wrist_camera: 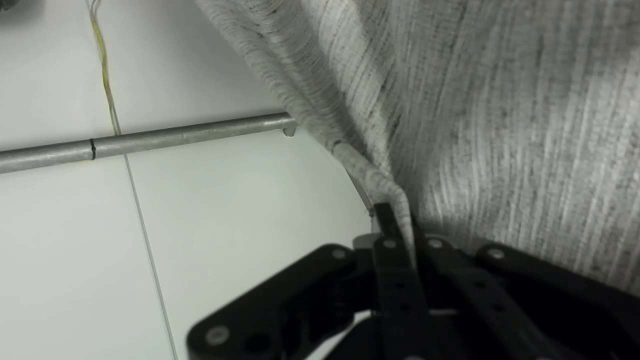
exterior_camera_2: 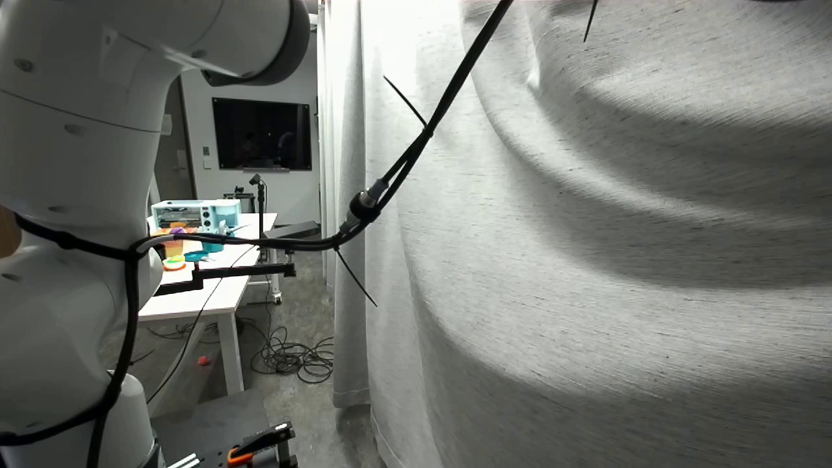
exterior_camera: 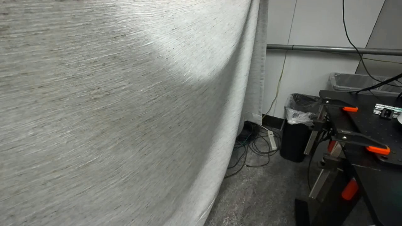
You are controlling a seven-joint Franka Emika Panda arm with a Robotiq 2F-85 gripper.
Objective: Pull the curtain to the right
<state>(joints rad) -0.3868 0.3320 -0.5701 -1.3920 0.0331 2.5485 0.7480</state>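
Pinching a narrow edge of the light grey curtain (wrist_camera: 510, 120), the gripper (wrist_camera: 401, 222) is holding the fabric between its nearly joined fingers, while a metal rail (wrist_camera: 200, 135) is crossing the white wall (wrist_camera: 250, 210) at the left of the wrist view. The curtain is hanging in both exterior views: in an exterior view it is covering the left and middle, left of a black bin (exterior_camera: 295, 141), and in an exterior view it is filling the right side, behind a dark cable (exterior_camera_2: 448, 97) strapped to the white robot arm (exterior_camera_2: 71, 153).
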